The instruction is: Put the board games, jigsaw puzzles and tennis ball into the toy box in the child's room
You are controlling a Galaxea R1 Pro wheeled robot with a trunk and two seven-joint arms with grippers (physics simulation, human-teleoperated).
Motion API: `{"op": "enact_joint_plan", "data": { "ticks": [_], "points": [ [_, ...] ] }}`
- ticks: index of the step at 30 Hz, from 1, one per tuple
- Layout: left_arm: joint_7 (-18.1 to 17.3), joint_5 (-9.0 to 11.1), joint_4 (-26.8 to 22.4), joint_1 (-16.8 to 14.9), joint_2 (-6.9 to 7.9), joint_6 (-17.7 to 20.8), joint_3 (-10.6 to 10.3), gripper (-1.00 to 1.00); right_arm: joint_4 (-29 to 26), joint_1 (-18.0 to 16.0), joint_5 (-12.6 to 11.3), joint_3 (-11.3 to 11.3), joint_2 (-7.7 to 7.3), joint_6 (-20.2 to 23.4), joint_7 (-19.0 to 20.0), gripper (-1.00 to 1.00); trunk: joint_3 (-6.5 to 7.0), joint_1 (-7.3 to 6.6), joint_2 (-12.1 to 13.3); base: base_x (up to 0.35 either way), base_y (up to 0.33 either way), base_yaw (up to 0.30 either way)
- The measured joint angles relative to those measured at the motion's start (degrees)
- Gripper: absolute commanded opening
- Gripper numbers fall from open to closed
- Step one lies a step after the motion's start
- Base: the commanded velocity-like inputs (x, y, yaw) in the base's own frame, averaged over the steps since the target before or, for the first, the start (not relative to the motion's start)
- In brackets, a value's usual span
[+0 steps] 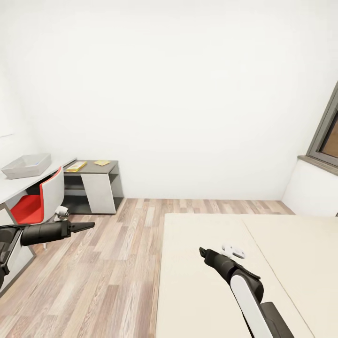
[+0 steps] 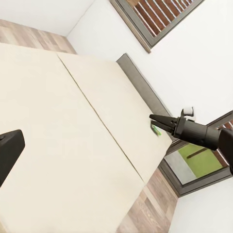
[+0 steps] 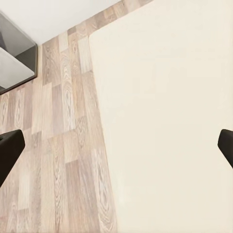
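Presently, my left fingers (image 1: 87,226): spread wide open, holding nothing.
My right fingers (image 3: 116,145): spread wide above bed (image 1: 206,291).
Toy box (image 1: 26,165): sat on desk (image 1: 14,185).

Matt cream bed (image 1: 211,281), wood-grain plank floor (image 1: 117,263), grey toy box (image 1: 26,165)

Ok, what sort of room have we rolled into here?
Most likely a bedroom or child's room: a wide cream bed fills the foreground, a desk with a red chair stands along the left wall, and a grey open box, perhaps the toy box, sits on the tabletop. The floor is wood plank.
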Motion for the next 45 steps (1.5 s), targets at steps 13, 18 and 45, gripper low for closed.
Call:
{"op": "enact_joint_plan", "data": {
  "ticks": [13,18,45],
  "points": [
    [0.0,0.0,0.0,0.0,0.0,0.0,0.0,1.0,0.0,0.0,0.0,0.0,0.0,0.0,0.0,1.0,0.0,0.01,0.0,-0.007,0.0,0.0],
    [0.1,0.0,0.0,0.0,0.01,0.0,0.0,1.0,0.0,0.0,0.0,0.0,0.0,0.0,0.0,1.0,0.0,0.0,0.0,-0.018,0.0,0.0],
    [0.3,0.0,0.0,0.0,0.0,0.0,-0.1,1.0,0.0,0.0,0.0,0.0,0.0,0.0,0.0,1.0,0.0,0.0,0.0,-0.001,-0.139,0.0]
  ]
}}
